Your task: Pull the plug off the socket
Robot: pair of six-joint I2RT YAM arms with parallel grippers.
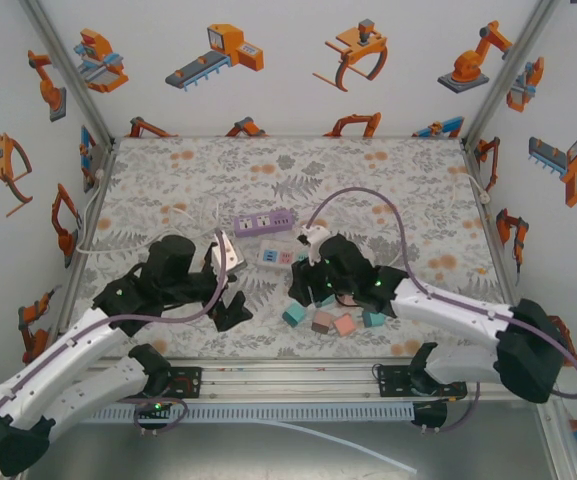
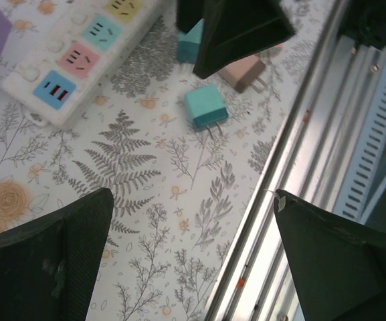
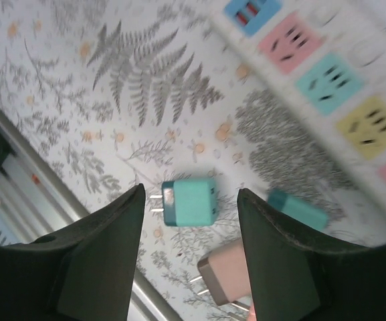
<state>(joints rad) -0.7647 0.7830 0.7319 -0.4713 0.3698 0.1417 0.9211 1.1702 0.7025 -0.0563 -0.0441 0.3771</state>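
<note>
A teal plug [image 3: 189,202] lies on its side on the patterned table, prongs out, free of the socket strip. My right gripper [image 3: 190,194] hovers over it, open, with a gap on each side of the plug. From above, that plug [image 1: 294,315] sits just on the front-rail side of the right gripper [image 1: 306,292]. The white socket strip [image 3: 326,73] with its coloured sockets lies beyond; the sockets that show hold nothing. My left gripper [image 2: 193,204] stands wide open over bare table near the front rail, with the same plug [image 2: 205,107] ahead of it.
A brownish-pink plug [image 3: 226,271] and a second teal plug [image 3: 298,208] lie close by; several loose plugs cluster near the front edge [image 1: 344,325]. A purple strip [image 1: 264,220] lies behind the white one [image 1: 276,254]. The metal rail [image 2: 300,167] borders the table's near edge.
</note>
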